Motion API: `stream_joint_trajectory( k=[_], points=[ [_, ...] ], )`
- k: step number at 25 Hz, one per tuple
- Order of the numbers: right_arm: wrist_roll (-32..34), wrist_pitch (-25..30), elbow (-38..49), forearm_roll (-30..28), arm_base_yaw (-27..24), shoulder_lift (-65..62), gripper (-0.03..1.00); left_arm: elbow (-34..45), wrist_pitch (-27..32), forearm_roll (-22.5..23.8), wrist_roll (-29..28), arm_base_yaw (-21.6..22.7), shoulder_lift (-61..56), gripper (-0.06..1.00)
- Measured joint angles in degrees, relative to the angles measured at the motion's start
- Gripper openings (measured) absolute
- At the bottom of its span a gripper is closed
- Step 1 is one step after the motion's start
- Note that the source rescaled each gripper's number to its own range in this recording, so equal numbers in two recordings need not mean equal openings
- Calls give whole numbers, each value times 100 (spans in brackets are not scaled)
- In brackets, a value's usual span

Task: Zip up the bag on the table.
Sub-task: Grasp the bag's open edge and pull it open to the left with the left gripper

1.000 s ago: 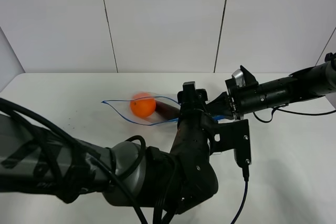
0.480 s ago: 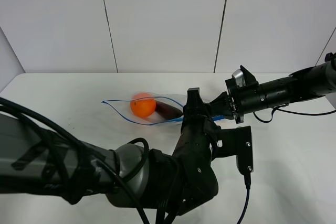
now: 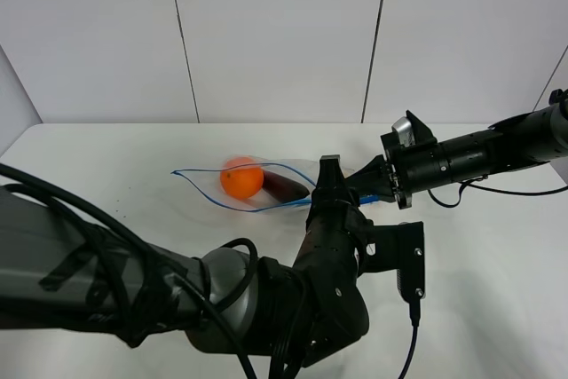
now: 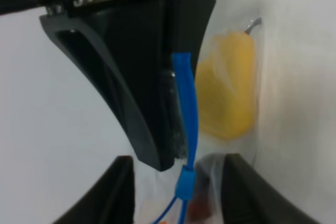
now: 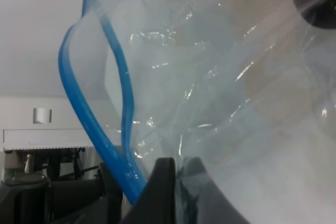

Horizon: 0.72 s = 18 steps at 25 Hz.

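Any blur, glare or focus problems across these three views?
Exterior high: evenly lit, the bag is sharp, the near left arm is slightly soft. Left wrist: too close, so the blue zipper strip and yellow item are out of focus. Right wrist: white glints on the crinkled plastic.

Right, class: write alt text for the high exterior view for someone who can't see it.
A clear zip bag with its blue zipper partly open lies on a white table, an orange round item and a dark item inside. The right gripper pinches the bag's right end, while the left gripper sits over the zipper beside it.
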Motion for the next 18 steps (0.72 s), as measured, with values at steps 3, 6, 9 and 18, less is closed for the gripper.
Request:
stream_joint_trajectory(
  k=[3, 6, 9, 18],
  points=[
    [0, 0, 0, 0, 0, 0, 0, 0, -16, 8, 2, 0, 0, 29],
    [0, 0, 0, 5, 0, 0, 0, 0, -16, 8, 2, 0, 0, 28],
    [0, 0, 0, 5, 0, 0, 0, 0, -16, 8, 7, 0, 0, 24],
    [0, 0, 0, 10, 0, 0, 0, 0, -29, 8, 152, 0, 0, 7]
  ],
)
